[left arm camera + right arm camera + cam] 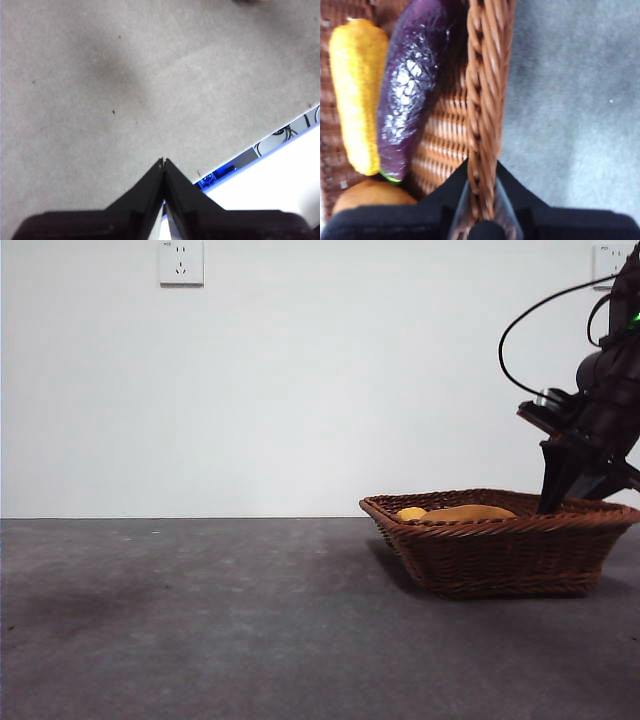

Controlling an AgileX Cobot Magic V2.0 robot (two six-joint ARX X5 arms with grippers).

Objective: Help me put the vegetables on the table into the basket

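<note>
Grey table [200,620] underneath, right claw [481,200] pinching the basket [482,100] rim, eggplant [407,85], yellow piece [355,95] and potato [370,195] inside beside it, left claw [163,162] pressed together over bare table.

The basket [500,550] is standing at the right of the table [200,620], with the right gripper [482,200] straddling its far rim and crowding the way in, while wide bare tabletop is lying open to its left.

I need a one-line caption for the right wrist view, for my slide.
Right gripper astride the wicker basket's rim; eggplant, yellow corn and potato lie inside.
</note>
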